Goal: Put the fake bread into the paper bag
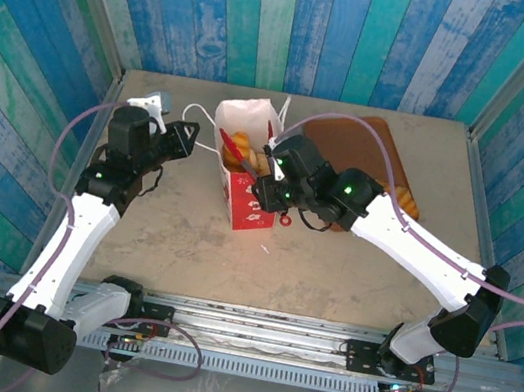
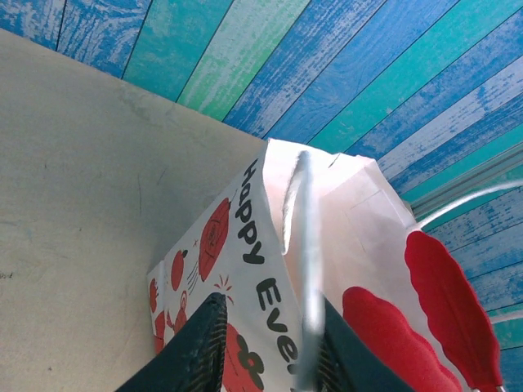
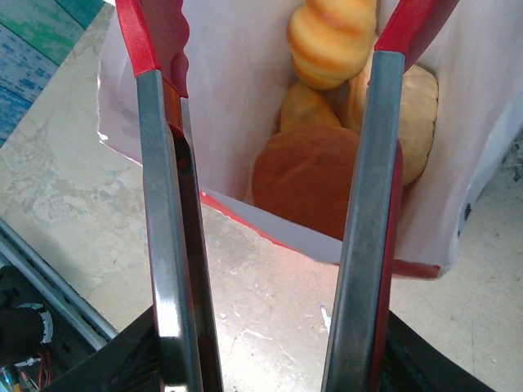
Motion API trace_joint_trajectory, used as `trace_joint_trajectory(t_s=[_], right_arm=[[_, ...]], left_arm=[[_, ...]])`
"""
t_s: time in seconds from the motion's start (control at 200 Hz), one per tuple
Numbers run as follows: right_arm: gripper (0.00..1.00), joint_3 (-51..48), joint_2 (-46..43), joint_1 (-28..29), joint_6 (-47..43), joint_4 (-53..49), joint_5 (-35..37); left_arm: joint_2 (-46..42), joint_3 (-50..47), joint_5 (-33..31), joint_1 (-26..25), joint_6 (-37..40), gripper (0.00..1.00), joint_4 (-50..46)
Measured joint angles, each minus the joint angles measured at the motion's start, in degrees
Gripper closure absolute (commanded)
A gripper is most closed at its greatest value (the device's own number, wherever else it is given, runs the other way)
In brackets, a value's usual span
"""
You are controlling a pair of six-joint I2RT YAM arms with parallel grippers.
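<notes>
The fake bread (image 3: 315, 175) is mostly down in the paper bag (image 1: 244, 198). From the right wrist you can see a round brown bun at the bottom, paler rolls behind it, and a ridged croissant near the top of the bag's mouth. In the top view, one more golden piece lies on the brown tray (image 1: 382, 146), which sits by the table's (image 1: 330, 269) far right corner.

The bag stands upright near the far edge of the table, a little left of the middle. Its mouth is open and its red side faces the near edge.

The red-tipped tongs (image 3: 167, 204) point down into the bag's mouth with their arms spread apart. The croissant sits between the two tips in that view, and neither tip is visibly pressing on it. Your right gripper (image 3: 270, 363) is clamped around the steel arms of the tongs near their back end, holding them just above the bag's near rim.

Your left gripper (image 2: 270, 343) is at the bag's left side. A thin white loop handle (image 2: 304, 245) runs between its fingers (image 2: 204, 351). They are not pinching that handle.
</notes>
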Motion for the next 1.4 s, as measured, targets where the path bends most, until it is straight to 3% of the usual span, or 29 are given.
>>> trace_joint_trajectory(t_s=[0.396,0.666,0.922,0.997,1.397], right_arm=[[0.49,2.0,-2.5,-0.1,-3.1,1.8,-0.7],[0.49,9.0,-2.6,-0.5,-6.0,2.7,-0.8],[0.49,15.5,-3.0,-3.0,-8.3,3.0,-1.0],[0.49,16.6,-3.4,-4.0,-8.6,3.0,-1.2],[0.48,17.1,-10.1,-10.4,-9.5,3.0,-1.0]], left_arm=[[0.0,0.0,-0.1,0.0,0.1,0.62,-0.1],[0.1,4.0,-1.2,0.0,2.7,0.37,-3.0],[-1.0,7.1,-4.0,0.0,5.4,0.00,-4.2],[-2.0,7.1,-4.9,0.0,5.9,0.06,-4.7],[-8.7,7.1,-10.5,0.0,7.4,0.06,-7.2]])
